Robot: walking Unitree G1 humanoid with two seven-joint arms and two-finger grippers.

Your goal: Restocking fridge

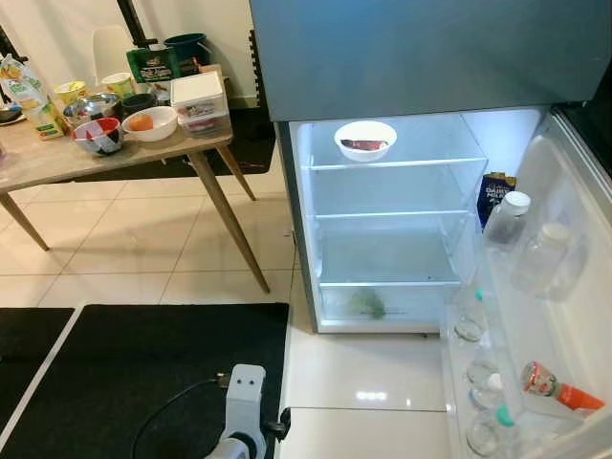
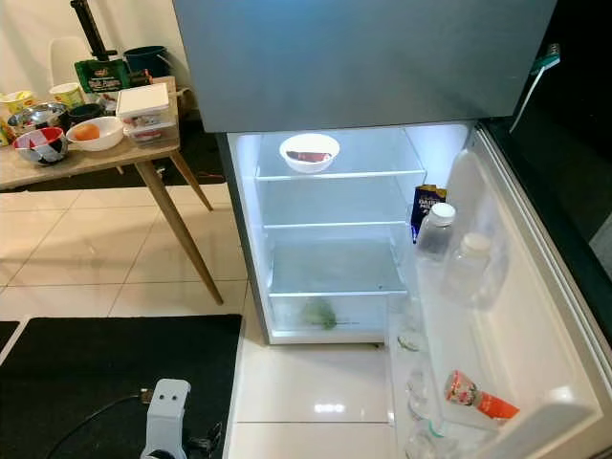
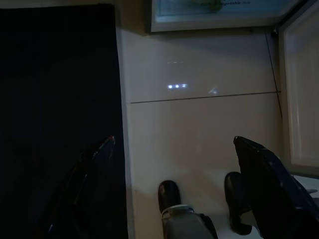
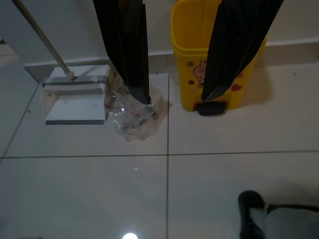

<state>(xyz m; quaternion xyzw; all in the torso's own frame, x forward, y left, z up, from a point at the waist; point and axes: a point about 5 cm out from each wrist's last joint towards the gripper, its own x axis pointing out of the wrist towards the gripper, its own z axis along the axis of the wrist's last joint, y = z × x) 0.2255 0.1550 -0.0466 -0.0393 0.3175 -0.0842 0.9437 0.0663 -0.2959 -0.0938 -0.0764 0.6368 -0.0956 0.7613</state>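
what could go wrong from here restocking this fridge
The open fridge door swings out on the robot's right; an arm could clip it or the bottles in its racks. The bowls crowd the table edge, so a reach may knock one off. Both pincers, left and right, hang open and empty.

white bowl [image 1: 365, 140], yellow bin [image 4: 215, 55], black mat [image 1: 134, 373]

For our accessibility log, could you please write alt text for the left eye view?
An open fridge stands ahead with a white bowl on its top shelf and bottles in the door racks at right. At left, a wooden table holds bowls and a lidded container, over a tiled floor and a black mat.
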